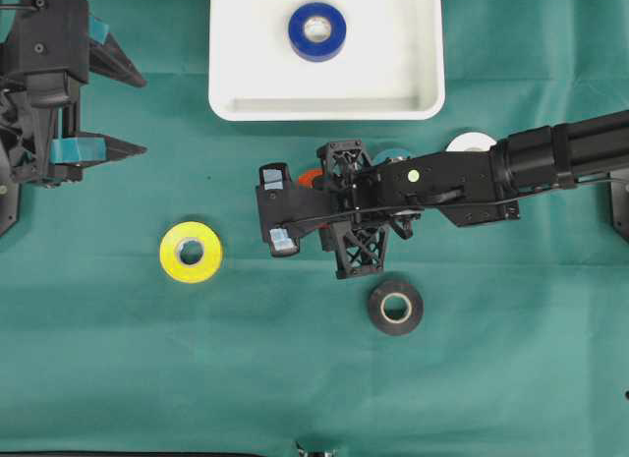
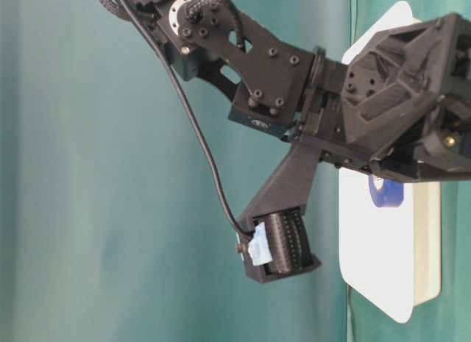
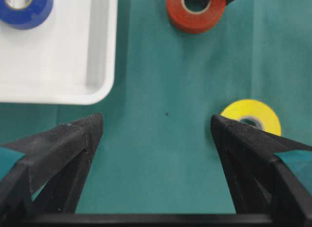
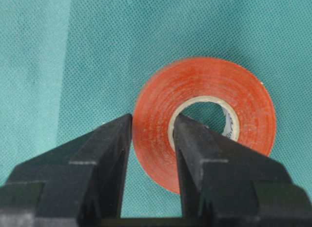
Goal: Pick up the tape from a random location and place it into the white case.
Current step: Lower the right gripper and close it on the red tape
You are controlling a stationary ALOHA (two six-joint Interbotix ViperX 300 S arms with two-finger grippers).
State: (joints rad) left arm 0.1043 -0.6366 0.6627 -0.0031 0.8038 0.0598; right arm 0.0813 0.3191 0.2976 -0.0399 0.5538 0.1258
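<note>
Place: a robot lab test bench, not a home or shop.
Table: draped wholly in plain teal-green cloth.
Machinery: two black, lattice-framed robot arms, one at each side of the table, with cabling.
Props: coloured tape rolls laid out around the right end effector.

one roll lies in the case; several more rolls rest on the cloth (spread out)
</note>
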